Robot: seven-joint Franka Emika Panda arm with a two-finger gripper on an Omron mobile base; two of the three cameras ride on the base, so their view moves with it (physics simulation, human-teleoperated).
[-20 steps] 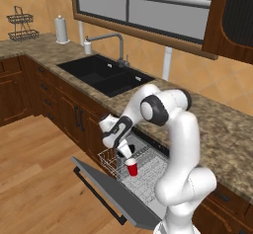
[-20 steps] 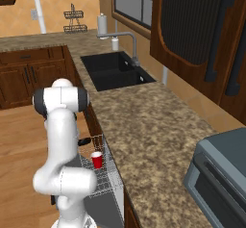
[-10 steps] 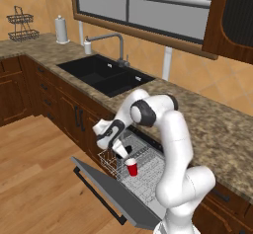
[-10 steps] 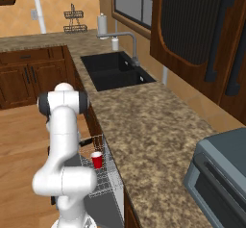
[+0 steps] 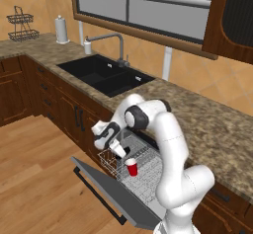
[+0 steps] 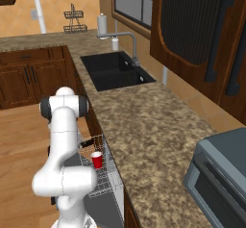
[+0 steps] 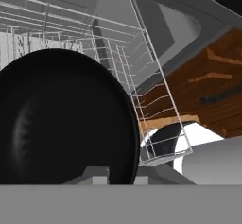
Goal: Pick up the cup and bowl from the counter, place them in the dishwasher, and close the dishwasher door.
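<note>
Hand view: we are clamping the tool on the bowl, judging it light, rigid, glossy-slick, best pinched at its rim.

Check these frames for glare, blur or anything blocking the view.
Left base view: sharp, evenly lit, the cup clear in the rack. Right base view: crisp too, no glare. Hand view: the black bowl sits very close and blocks a large part of the frame.

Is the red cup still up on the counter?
No, the cup stands upright in the dishwasher's white wire rack, below the counter.
</note>
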